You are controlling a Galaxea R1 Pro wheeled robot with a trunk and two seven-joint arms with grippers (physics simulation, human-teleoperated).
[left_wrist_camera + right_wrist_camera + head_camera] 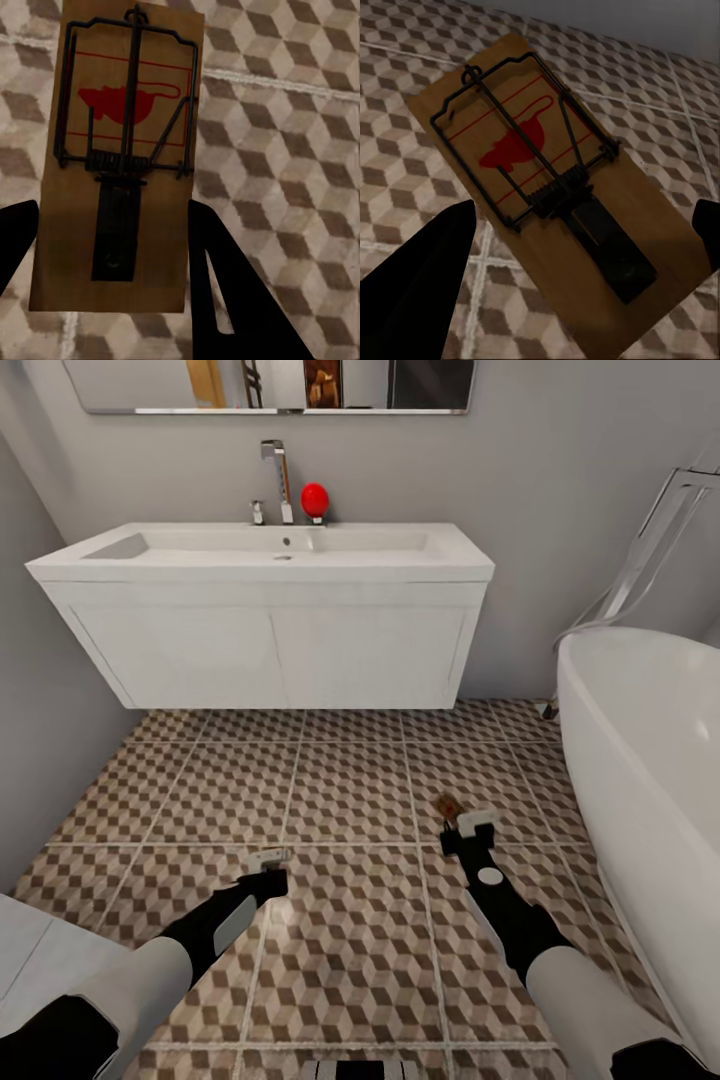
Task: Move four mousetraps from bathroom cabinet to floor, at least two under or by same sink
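A: Two mousetraps on record, one per wrist view. Our left hand has a dark finger at each long edge of the left mousetrap; we log it as closed on the board, with the bathroom floor behind it.

B: Agreed. And the right hand?

A: Its fingers stand wide to either side of the right mousetrap, and patterned tile shows between board and fingers. We cannot tell whether it grips or whether the board lies on the tiles.

B: From the head view, we see the left hand low over the cube-pattern tiles, in front of the bathroom sink. The right hand is further right, near the bathtub, with a brown board just beyond its tip.

A: Sink is wall-hung, chrome tap at the back, a red ball beside the tap. Mirror above.
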